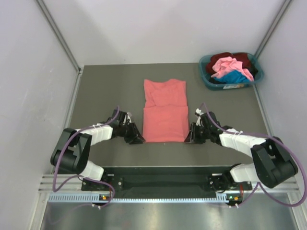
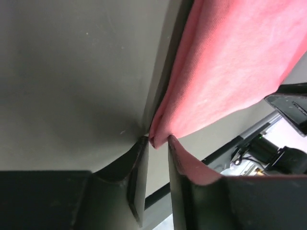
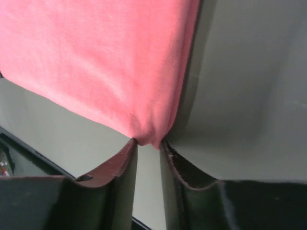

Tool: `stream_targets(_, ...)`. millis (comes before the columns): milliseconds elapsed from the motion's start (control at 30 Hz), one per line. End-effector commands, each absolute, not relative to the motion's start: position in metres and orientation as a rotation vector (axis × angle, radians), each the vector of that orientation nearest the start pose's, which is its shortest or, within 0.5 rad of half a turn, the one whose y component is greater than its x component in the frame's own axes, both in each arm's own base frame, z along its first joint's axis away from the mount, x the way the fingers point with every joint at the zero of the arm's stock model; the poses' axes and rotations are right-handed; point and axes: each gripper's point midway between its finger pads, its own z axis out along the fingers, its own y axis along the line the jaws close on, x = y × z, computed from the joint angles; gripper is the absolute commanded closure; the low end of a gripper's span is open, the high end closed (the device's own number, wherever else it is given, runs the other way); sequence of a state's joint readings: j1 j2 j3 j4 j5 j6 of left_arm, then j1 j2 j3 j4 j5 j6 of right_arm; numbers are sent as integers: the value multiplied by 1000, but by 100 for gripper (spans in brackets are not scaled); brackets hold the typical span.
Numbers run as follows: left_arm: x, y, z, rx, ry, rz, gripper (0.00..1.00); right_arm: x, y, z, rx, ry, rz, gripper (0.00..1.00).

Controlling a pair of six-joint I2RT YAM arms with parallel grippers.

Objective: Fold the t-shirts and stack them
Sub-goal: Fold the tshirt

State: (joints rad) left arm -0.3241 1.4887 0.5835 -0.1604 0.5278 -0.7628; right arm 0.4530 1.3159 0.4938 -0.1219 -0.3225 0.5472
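Note:
The salmon-red t-shirt [image 1: 165, 112] lies flat on the dark table, folded into a compact rectangle. My left gripper [image 1: 138, 139] sits at its near left corner and my right gripper [image 1: 190, 136] at its near right corner. In the left wrist view the corner of the shirt [image 2: 230, 72] is pinched between the fingertips of the left gripper [image 2: 158, 141]. The right wrist view shows the same: the shirt [image 3: 96, 57] bunches into the tips of the right gripper [image 3: 148, 143]. More t-shirts, pink [image 1: 230, 64], dark maroon [image 1: 242, 58] and blue [image 1: 232, 76], are piled in the basket.
A teal plastic basket [image 1: 204, 72] stands at the far right corner of the table [image 1: 105, 91]. Grey walls close in the left, back and right sides. The arm bases and a metal rail run along the near edge.

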Motion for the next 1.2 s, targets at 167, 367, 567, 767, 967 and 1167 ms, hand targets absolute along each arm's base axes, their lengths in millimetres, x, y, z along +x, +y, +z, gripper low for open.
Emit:
stream_targets(167, 220, -186, 13, -419, 2820, -921, 100, 199, 159, 9, 11, 2697, 539, 100)
stream_targets(367, 221, -181, 38, -422, 2779, -881, 100, 189, 157, 21, -14, 2681, 524, 100)
stream_targets(567, 214, -179, 61, -448, 2750, -873, 100, 183, 159, 42, -34, 2654, 497, 100)
stream_targets(767, 218, -173, 103, -436, 2680, -839, 100, 182, 154, 76, -24, 2584, 480, 100)
stream_targets(967, 238, -174, 140, -380, 2608, -819, 100, 199, 154, 118, -15, 2474, 477, 100)
stream_targets(1167, 270, -179, 166, -314, 2540, -790, 100, 227, 156, 148, -29, 2397, 408, 100)
